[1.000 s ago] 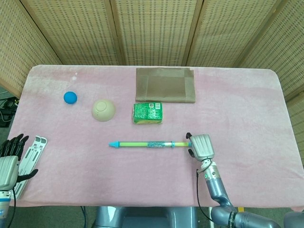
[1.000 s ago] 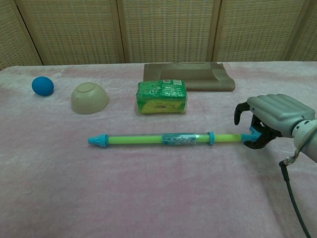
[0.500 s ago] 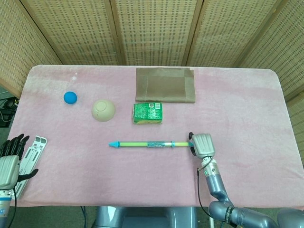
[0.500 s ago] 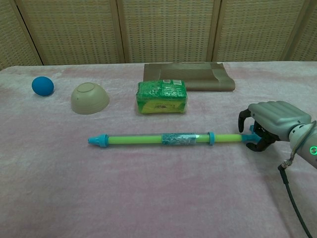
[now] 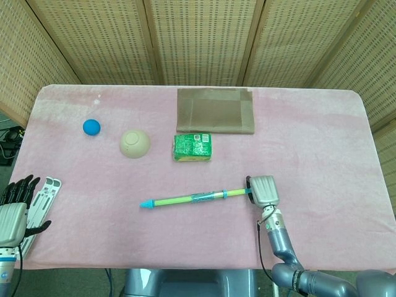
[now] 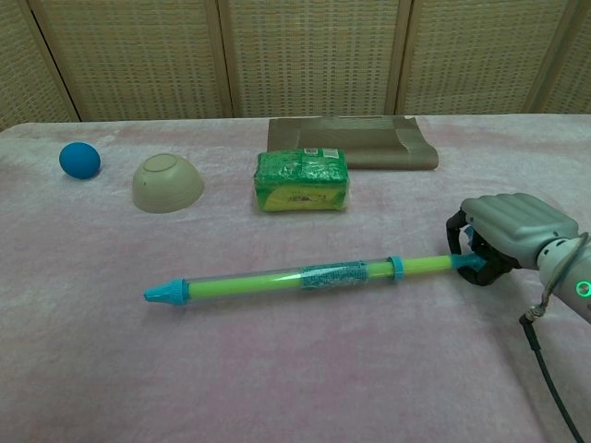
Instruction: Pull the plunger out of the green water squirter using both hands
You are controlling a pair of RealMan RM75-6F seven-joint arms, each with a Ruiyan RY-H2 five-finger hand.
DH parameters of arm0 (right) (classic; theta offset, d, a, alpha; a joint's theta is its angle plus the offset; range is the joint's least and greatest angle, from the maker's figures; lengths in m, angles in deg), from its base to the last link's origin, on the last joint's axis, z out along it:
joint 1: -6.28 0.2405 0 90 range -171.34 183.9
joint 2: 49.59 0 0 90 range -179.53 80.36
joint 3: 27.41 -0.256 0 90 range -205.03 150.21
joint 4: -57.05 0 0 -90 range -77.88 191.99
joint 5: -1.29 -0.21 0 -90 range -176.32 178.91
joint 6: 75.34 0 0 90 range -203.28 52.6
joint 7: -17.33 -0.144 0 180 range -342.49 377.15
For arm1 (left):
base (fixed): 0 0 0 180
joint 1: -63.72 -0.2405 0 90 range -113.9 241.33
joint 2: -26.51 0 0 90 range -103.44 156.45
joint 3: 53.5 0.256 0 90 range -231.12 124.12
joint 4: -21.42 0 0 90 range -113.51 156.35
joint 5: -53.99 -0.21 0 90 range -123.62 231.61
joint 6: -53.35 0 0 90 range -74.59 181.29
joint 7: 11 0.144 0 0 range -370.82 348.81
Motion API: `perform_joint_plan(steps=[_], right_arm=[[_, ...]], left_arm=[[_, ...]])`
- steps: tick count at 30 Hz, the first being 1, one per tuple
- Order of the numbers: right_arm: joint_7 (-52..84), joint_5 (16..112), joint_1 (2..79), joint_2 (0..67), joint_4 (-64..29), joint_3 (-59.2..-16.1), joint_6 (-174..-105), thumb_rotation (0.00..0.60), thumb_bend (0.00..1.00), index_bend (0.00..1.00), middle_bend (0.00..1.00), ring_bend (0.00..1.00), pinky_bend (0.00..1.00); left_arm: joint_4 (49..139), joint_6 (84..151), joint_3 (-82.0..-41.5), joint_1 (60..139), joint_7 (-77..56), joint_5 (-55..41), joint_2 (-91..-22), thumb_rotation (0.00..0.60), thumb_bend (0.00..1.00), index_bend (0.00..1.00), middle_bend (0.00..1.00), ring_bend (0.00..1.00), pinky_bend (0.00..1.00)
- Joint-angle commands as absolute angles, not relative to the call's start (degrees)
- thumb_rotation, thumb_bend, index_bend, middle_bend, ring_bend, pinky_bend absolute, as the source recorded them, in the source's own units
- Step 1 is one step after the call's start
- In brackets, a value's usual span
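Right hand point(image 6: 506, 238) curled around plunger handle point(image 6: 466, 262) of green water squirter point(image 6: 277, 280), barrel stretching leftward toward distant, empty, spread-fingered left hand point(image 5: 13, 207).

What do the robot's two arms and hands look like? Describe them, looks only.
The right hand has a light grey shell and black fingers, on a metallic grey arm with a thin black cable and a green light at the wrist. The left hand has a grey back and black fingers.

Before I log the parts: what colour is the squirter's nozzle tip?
Light blue; the nozzle tip on the green water squirter shows best in the chest view.
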State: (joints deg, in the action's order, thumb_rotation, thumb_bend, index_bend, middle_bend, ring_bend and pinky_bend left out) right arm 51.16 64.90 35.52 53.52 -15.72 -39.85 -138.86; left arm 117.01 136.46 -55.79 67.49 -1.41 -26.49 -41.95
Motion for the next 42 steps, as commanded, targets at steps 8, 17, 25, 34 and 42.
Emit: perform_joint_plan(steps=[8,17,25,34,42], right_arm=[[55.96,65.5,35.02,46.98,-28.52,-41.16,-144.6,0.6,0.59,0.81,1.0,1.0,0.7],[68.41,61.61,35.81,44.97,-37.87,-43.22,-151.33,0.6,0.59,0.81,1.0,1.0,0.71],[73.7,58.72,37.52,46.79,-39.61,-44.36,-154.58,0.6,0.59,0.81,1.0,1.0,0.71],[79.51,55.64,39.31,49.58,-39.06,-45.59,-159.01,0.6,0.59,0.81,1.0,1.0,0.71],[81.58,53.91,40.71,50.75,-38.47,-46.21,-160.33,0.6,0.59,0.81,1.0,1.0,0.72]], left_arm=[[117.21,135.98,-55.47,67.76,-0.25,-26.57,-42.43,0.6,0.06,0.0,0.0,0.0,0.0],[122.31,134.46,-58.7,69.91,5.33,-21.81,-42.8,0.6,0.06,0.0,0.0,0.0,0.0],[130.46,132.99,-60.06,72.83,10.72,-21.58,-41.6,0.6,0.06,0.0,0.0,0.0,0.0],[130.24,132.5,-62.07,75.98,19.17,-15.23,-48.13,0.6,0.1,0.23,0.6,0.57,0.55],[132.31,128.69,-64.41,79.91,22.62,-7.45,-50.76,0.6,0.15,0.38,0.87,0.82,0.74]])
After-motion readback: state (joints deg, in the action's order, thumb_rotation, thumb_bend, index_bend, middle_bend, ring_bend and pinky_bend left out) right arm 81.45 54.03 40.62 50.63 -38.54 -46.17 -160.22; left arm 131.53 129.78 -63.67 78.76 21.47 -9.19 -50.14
